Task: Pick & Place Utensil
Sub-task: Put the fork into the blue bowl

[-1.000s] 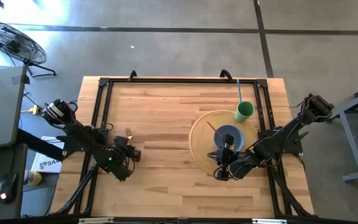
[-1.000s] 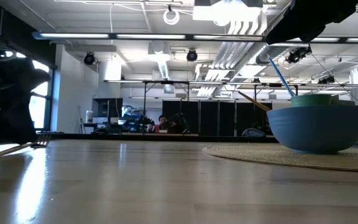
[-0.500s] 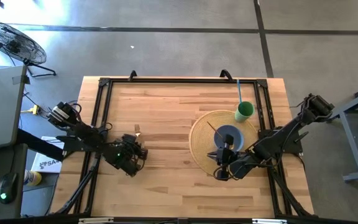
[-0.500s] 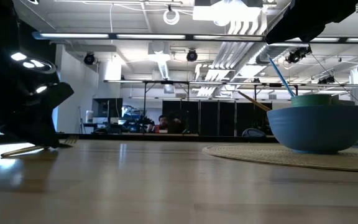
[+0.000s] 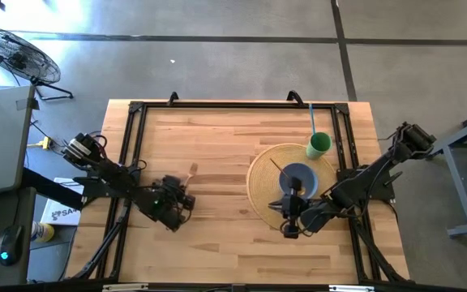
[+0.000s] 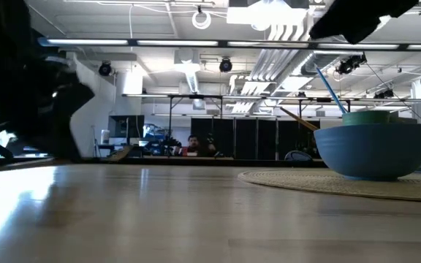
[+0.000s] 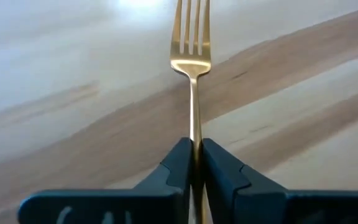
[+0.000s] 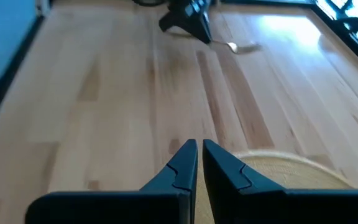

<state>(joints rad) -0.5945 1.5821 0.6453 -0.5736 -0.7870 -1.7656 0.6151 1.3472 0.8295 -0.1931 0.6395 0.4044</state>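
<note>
A gold fork (image 7: 192, 59) sticks out ahead of my left gripper (image 7: 194, 155), which is shut on it, at the table's left middle (image 5: 177, 203). Its tines (image 5: 191, 172) point toward the far right. In the low view the fork's end (image 6: 119, 153) shows just above the table line. My right gripper (image 5: 286, 225) is shut on nothing, above the near left rim of a round woven mat (image 5: 262, 182). On the mat stands a blue bowl (image 5: 298, 174) with a dark stick in it. My left gripper pinches the fork's handle (image 7: 195, 140) between its two fingers, below the neck, with the fingers lying along the handle. The tines (image 7: 191, 25) point straight ahead of the fingers. The fork appears lifted clear of the table and roughly level.
A green cup (image 5: 319, 144) with a blue straw (image 5: 312, 122) stands at the mat's far right rim. Black frame rails (image 5: 132, 146) run along the table's left, far and right sides. Bare wood (image 5: 217, 162) lies between the two arms.
My left gripper has moved toward the table's right, carrying the fork. The fork, which lay on the table a second ago, is now raised off it, and its tines have swung from pointing far to pointing far right.
</note>
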